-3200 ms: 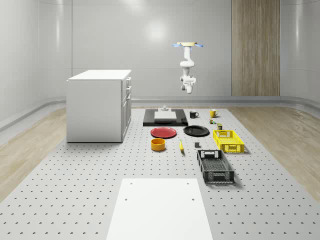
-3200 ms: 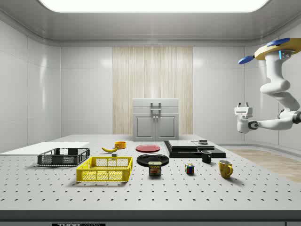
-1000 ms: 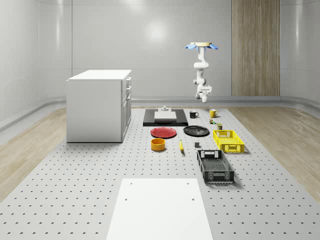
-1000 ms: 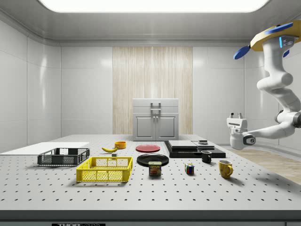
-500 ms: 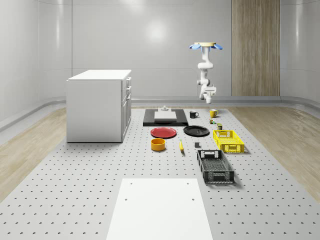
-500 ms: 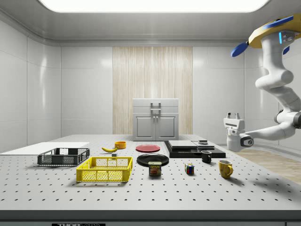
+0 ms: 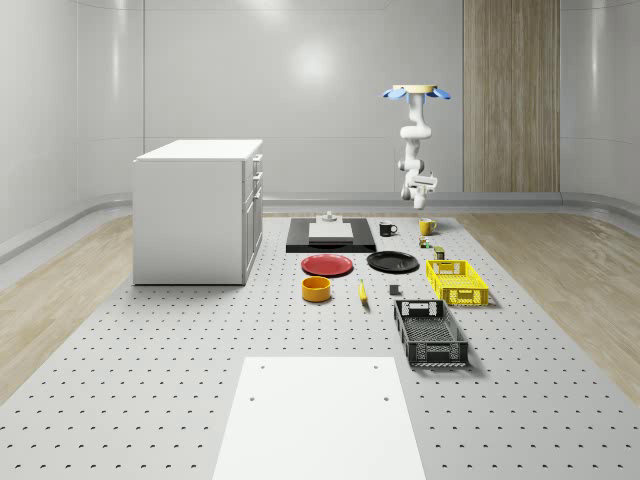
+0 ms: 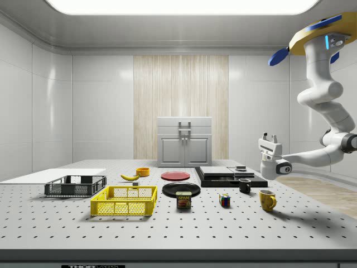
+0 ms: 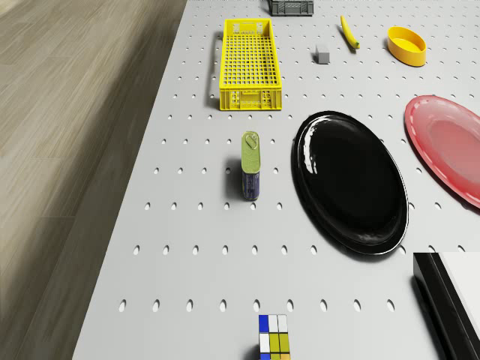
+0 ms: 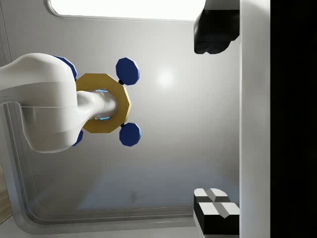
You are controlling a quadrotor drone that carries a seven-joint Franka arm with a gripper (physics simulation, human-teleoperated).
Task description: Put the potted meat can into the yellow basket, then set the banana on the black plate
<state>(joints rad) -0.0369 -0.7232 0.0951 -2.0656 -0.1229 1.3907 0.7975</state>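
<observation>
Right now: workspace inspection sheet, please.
Surface: perforated table, level.
Job's things: potted meat can upright, apart from yellow basket; banana on table, off black plate; basket and plate empty.
Clutter: red plate, yellow bowl, colour cube, yellow mug, black mug, black basket, cabinet.
Grippers: end effector open, pointing up, above the mugs' end; drone hovering.
Cables: nothing seen.
Surroundings: wood floor, grey walls.

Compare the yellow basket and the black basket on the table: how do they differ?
The yellow basket is bright yellow, while the black basket is dark. In the whole-scene view the yellow basket lies farther back, close to the potted meat can, while the black basket lies nearer the white mat. Both are rectangular, lattice-walled, open-topped, and appear empty.
</observation>
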